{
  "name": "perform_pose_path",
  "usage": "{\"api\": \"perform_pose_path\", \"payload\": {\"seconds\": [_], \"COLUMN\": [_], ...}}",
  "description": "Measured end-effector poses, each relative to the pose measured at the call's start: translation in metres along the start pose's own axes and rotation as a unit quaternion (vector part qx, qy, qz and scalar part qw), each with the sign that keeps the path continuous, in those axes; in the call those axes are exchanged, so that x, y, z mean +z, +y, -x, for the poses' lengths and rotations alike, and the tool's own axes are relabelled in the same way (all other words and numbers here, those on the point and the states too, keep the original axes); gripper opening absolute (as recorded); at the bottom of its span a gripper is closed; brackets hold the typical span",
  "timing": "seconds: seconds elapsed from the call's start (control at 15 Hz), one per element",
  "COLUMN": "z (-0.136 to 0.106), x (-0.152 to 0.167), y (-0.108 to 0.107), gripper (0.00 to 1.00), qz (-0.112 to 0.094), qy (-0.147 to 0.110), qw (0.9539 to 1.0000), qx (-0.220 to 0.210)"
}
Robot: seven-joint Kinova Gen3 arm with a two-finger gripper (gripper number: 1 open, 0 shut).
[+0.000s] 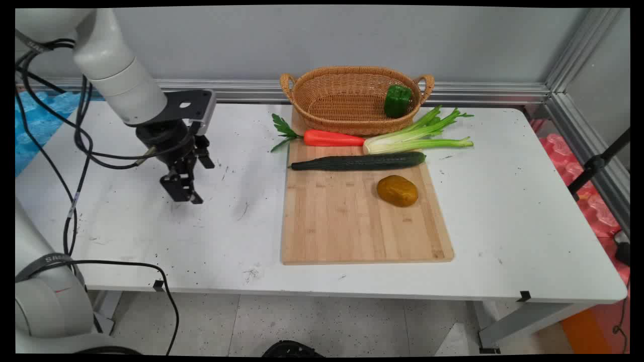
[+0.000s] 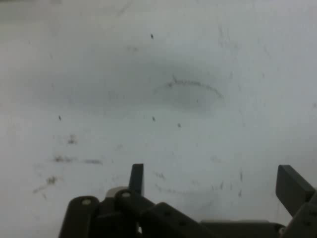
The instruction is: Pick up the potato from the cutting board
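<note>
the black two-finger gripper [image 1: 183, 195] hangs in the left half of the main view, pointing down at a bare, scuffed patch of the flat white surface [image 1: 151, 236], well apart from everything laid out to the right. in the hand view its fingers [image 2: 136, 178] stand spread, released, with nothing between them; only the matte white surface [image 2: 163, 74], flecked with dark specks and faint curved scratches, shows beyond them.

right of centre in the main view lies a rectangular pale bamboo cutting board [image 1: 347, 231] with fine lengthwise grain. near its right side sits a rounded, lumpy yellow-brown potato [image 1: 397, 190]. above that, a long, slim dark green cucumber [image 1: 359, 161] with a dull skin lies crosswise on the board. further up, a smooth orange carrot with a leafy green top [image 1: 327, 137] lies crosswise too, its tip meeting the pale base of a ribbed, light green celery stalk bunch [image 1: 417, 138] whose stems run off the board's right edge. at the board's upper end stands an oval woven wicker basket with two loop handles [image 1: 327, 98]; a glossy, blocky green bell pepper [image 1: 397, 100] leans inside it at the right end.
</note>
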Motion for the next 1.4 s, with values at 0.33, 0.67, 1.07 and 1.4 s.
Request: {"api": "perform_pose_path", "payload": {"seconds": [0.33, 0.67, 1.07, 1.4], "z": [-0.041, -0.101, -0.178, -0.231], "x": [-0.001, -0.006, -0.004, 0.015], "y": [-0.013, -0.021, -0.028, -0.032], "gripper": [1.0, 1.0, 1.0, 1.0], "qz": [-0.002, -0.003, -0.01, -0.016], "qy": [0.039, 0.089, 0.152, 0.192], "qw": [0.9992, 0.9958, 0.9875, 0.9797], "qx": [0.006, 0.02, 0.04, 0.056]}}
